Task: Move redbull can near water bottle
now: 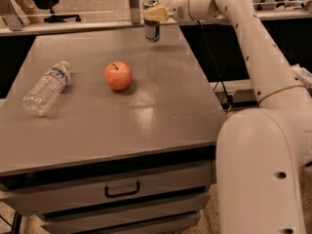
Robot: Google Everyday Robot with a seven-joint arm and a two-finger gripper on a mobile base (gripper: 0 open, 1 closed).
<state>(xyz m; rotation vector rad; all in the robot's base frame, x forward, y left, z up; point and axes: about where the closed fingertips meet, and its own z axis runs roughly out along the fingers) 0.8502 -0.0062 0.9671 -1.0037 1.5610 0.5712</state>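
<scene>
The redbull can [152, 32], dark blue and silver, is upright at the far right of the grey table [146, 121]. My gripper [156, 14] reaches in from the right and is shut on the can's upper part, with its tan fingers [157, 13] across it. The can's base looks just off the tabletop. The water bottle [46, 87], clear with a white cap and a small label, lies on its side near the table's left edge, far from the can.
A red apple [118, 75] sits on the table between the bottle and the can. The table has drawers with a handle [122, 189] at the front. A railing post [133, 3] stands behind the can. My white arm [253, 48] spans the right side.
</scene>
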